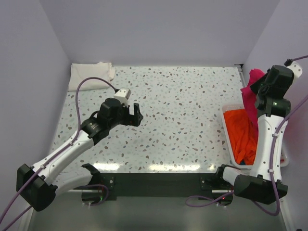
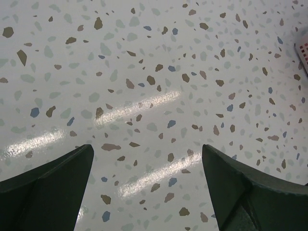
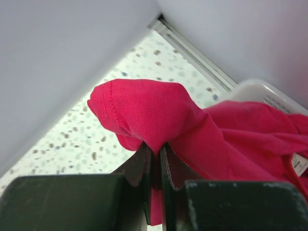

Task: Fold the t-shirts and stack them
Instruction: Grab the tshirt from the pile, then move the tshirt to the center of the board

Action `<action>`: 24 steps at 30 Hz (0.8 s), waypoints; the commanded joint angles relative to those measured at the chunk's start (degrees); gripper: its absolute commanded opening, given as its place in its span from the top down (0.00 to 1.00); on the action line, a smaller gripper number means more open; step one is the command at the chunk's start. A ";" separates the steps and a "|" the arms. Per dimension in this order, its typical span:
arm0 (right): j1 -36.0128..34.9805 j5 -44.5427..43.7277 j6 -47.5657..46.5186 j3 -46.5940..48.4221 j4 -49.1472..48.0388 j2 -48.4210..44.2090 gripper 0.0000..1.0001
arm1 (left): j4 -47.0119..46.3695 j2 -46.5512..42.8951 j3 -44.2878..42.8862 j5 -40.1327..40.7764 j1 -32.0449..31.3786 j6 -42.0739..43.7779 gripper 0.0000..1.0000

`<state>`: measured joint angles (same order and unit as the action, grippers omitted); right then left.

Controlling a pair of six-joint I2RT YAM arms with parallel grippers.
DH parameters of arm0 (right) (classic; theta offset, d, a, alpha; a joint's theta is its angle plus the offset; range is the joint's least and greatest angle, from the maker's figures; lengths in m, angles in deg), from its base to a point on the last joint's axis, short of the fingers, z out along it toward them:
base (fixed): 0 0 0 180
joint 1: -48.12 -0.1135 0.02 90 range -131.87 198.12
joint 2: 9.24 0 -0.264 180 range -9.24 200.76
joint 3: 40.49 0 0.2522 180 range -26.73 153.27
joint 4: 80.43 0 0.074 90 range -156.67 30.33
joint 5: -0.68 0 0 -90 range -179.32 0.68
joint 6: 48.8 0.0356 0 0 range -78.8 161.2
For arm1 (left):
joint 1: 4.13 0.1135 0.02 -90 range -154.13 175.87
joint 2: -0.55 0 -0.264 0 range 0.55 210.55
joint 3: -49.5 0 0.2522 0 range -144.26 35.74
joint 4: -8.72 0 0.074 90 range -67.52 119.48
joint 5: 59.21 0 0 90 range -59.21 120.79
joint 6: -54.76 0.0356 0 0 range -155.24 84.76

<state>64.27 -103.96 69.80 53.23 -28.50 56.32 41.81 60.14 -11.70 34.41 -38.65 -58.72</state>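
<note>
Where the right hand [image 3: 155, 150] clamps, the magenta-red t-shirt [image 3: 144, 108] bulges beyond.

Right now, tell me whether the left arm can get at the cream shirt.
Probably yes. The cream shirt lies folded in the far left corner, the left gripper hovers open over bare table nearby, and nothing stands between them.

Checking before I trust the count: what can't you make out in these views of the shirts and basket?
- Top view: basket contents under the orange shirt, also blocked by the right arm.
- Right wrist view: label on the magenta shirt, cut by the frame edge, unreadable.
</note>
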 commanded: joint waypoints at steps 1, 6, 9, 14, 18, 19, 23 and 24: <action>-0.23 13.38 -1.97 8.53 -3.19 -0.87 1.00 | -0.09 -1.67 -3.53 -0.01 0.07 0.19 0.00; -1.63 24.37 1.80 20.11 -6.00 2.29 1.00 | 0.09 -2.20 -6.08 0.34 -0.02 0.19 0.00; -5.76 27.11 4.17 25.40 -9.16 4.13 1.00 | -0.35 -2.73 -7.13 0.69 -0.02 -0.24 0.00; -25.78 24.49 4.54 32.87 -13.30 8.96 1.00 | -0.61 -2.99 -8.81 3.05 -0.02 -1.39 0.00; -40.55 18.78 1.39 30.87 -15.84 12.48 1.00 | -0.17 -3.87 -9.25 6.66 -0.02 -3.84 0.00; -45.19 17.46 0.85 30.00 -16.37 13.01 1.00 | 0.00 -4.22 -9.16 7.71 -0.02 -4.28 0.00; -49.19 16.48 1.19 25.51 -17.52 16.17 1.00 | 0.70 -4.31 -8.81 11.67 0.07 -6.48 0.01; -49.28 15.26 1.02 25.42 -15.52 17.05 1.00 | 0.62 -4.14 -8.81 11.85 0.07 -7.01 0.01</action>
<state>15.50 -85.01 71.65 79.53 -41.46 71.97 42.62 56.75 -18.48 42.06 -38.65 -62.85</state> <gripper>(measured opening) 0.077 0.995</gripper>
